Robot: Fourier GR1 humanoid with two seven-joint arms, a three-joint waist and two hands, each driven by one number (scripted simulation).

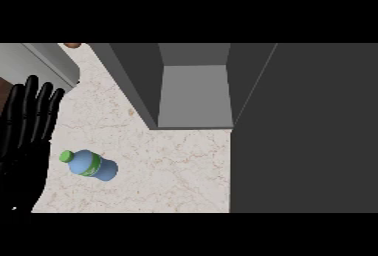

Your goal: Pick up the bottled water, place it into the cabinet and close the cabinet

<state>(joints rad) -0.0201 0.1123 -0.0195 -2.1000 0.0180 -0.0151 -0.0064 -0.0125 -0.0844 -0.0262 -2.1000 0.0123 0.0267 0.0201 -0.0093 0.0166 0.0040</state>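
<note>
a blue water bottle (94,165) stands upright on the marble counter (177,165), green cap pointing up, the nearer left hand (29,120) resting with straight empty fingers just beside it, before the open cabinet (193,95).

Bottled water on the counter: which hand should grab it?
Left. The left hand rests open at the view's left edge, close beside the bottled water standing on the counter. The right hand is not in view.
</note>
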